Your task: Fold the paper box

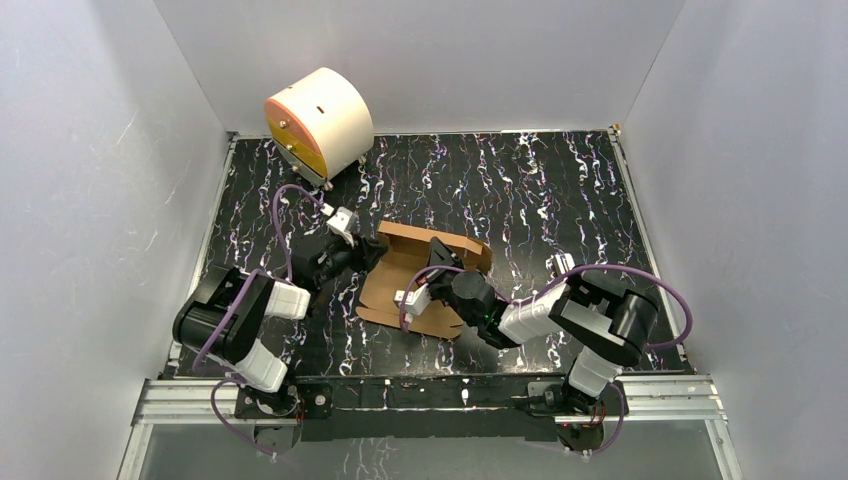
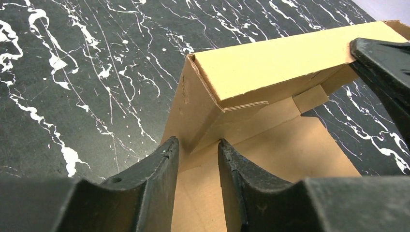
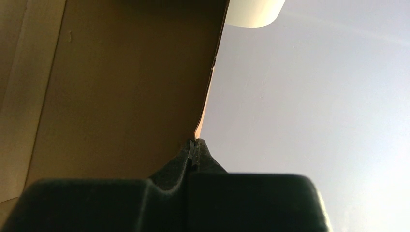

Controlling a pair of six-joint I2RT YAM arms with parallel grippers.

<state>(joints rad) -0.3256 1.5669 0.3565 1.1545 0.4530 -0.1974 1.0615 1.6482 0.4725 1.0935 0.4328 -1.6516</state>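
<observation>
Left gripper (image 2: 198, 150): I see its fingers (image 2: 157, 176) standing apart, astride the near end of a raised side flap. The gap looks wider than the card, and I can't make out either pad pressing on it.
Right gripper (image 3: 193, 145): its tips are drawn tight together. The thin edge of a cardboard wall runs straight into the seam between them, so it is pinched there as far as I can read it.
Paper box (image 1: 395, 275): brown and partly folded, on the middle of the table between my two arms. The base lies flat, the far wall is tilted up, and the left flap rises to meet it at a corner.
Corner, from the left wrist: the far wall overlaps the left flap loosely, with a gap showing at the fold.
In the way: my right forearm lies across the near right part of the box and hides it from above. The right finger covers the far wall's end in the left wrist view.
Table (image 1: 540, 190): black with white streaks.
Cylinder (image 1: 320, 125): cream with an orange face, at the far left corner, well apart from the box and both grippers.
Cables (image 1: 640, 273): purple, one looping off each arm.
Enclosure walls (image 1: 90, 200): pale grey, on three sides.
</observation>
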